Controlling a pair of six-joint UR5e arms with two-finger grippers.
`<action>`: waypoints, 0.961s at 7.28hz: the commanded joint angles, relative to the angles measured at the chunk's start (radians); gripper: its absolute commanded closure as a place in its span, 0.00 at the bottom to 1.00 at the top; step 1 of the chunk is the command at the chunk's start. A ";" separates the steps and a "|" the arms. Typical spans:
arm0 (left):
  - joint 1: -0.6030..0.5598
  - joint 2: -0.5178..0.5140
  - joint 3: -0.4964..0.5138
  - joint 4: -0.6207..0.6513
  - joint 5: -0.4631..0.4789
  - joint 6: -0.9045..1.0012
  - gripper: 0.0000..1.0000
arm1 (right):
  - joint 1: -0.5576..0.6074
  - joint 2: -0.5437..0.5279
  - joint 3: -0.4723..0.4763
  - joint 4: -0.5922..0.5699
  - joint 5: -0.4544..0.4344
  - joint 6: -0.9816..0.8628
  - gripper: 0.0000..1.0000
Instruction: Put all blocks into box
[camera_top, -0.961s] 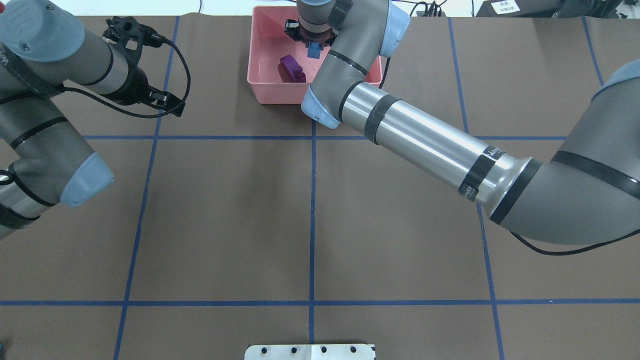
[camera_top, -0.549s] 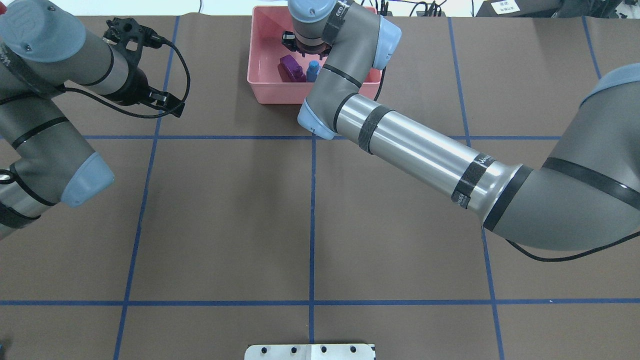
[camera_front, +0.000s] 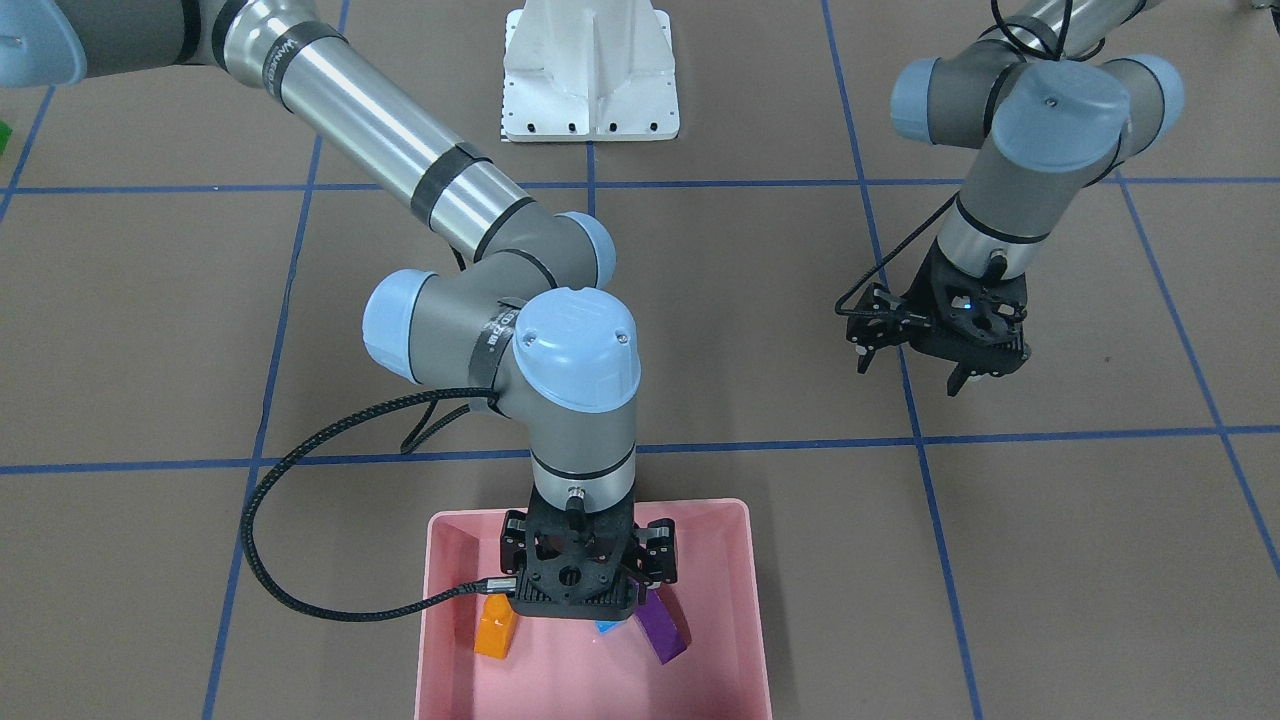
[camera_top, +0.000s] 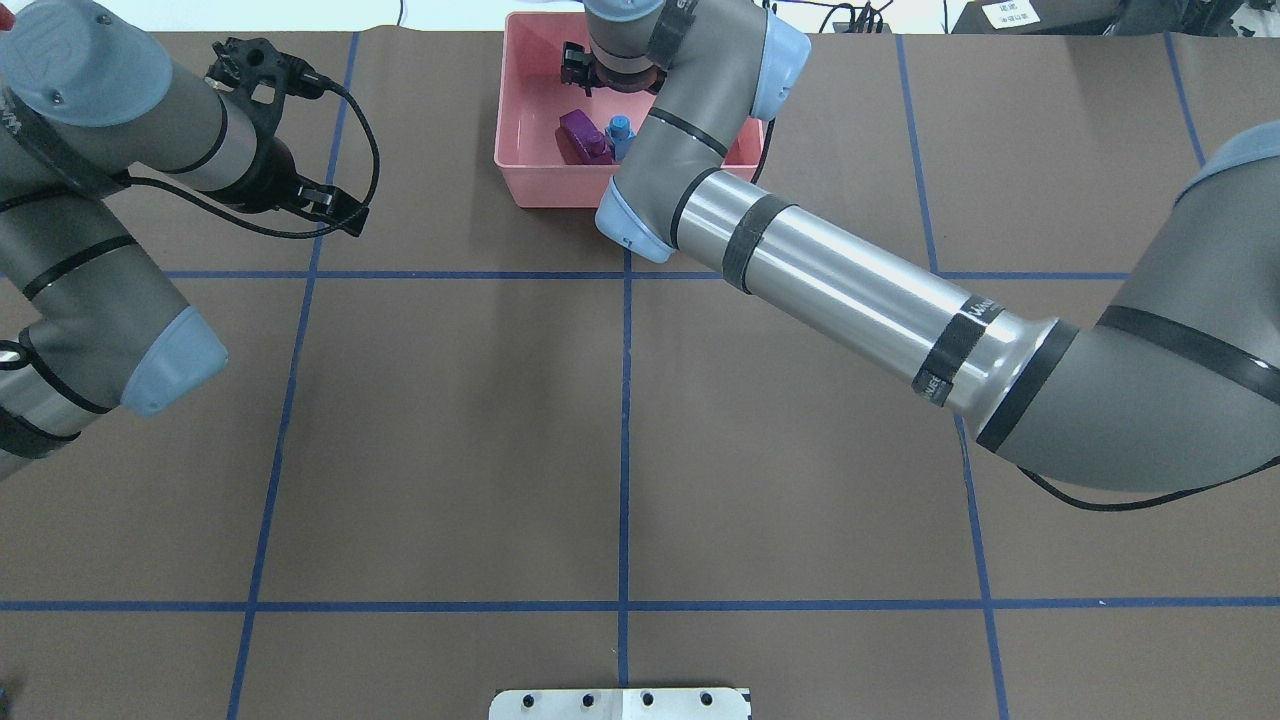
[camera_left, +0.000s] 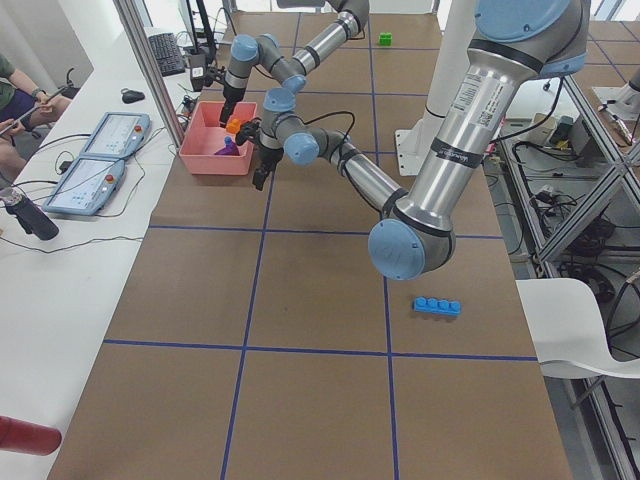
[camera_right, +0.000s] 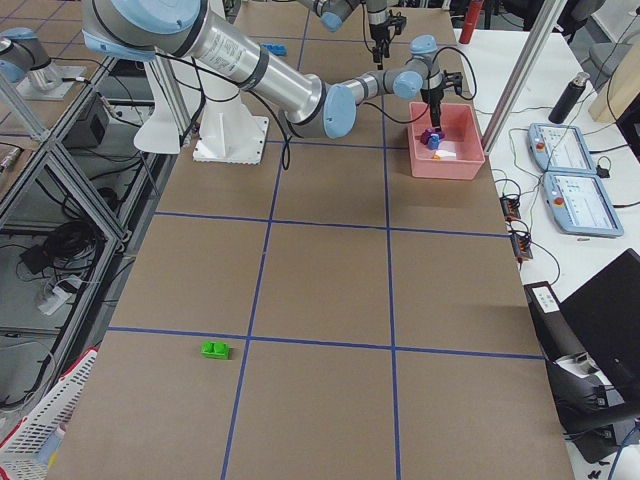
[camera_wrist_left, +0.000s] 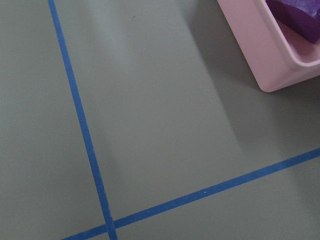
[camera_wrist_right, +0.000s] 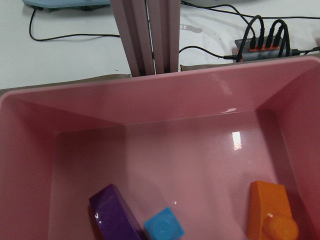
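The long blue block (camera_left: 437, 306) lies near the tabletop's left end, the green block (camera_right: 215, 350) near its right end, both outside the box (camera_top: 560, 190). They look light, stiff and slick: pinch the flat sides. Your right gripper (camera_front: 582, 590) hangs over the box, spread and empty; your left gripper (camera_top: 333, 205) is spread too.

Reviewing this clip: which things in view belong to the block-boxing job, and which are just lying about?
Job:
- pink box
- orange block, purple block and small blue cube, all lying in it
- long blue block and green block, both out on the table

Lying about:
- white metal base
- dark bottle
- white chair
- control tablets
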 joint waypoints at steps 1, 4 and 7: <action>-0.003 0.106 -0.105 0.006 -0.001 0.007 0.01 | 0.020 -0.059 0.353 -0.439 0.042 -0.141 0.01; -0.009 0.336 -0.288 0.008 -0.081 0.000 0.00 | 0.049 -0.291 0.738 -0.589 0.094 -0.170 0.01; -0.012 0.352 -0.287 0.008 -0.113 -0.002 0.00 | 0.086 -0.329 1.009 -0.863 0.108 -0.221 0.01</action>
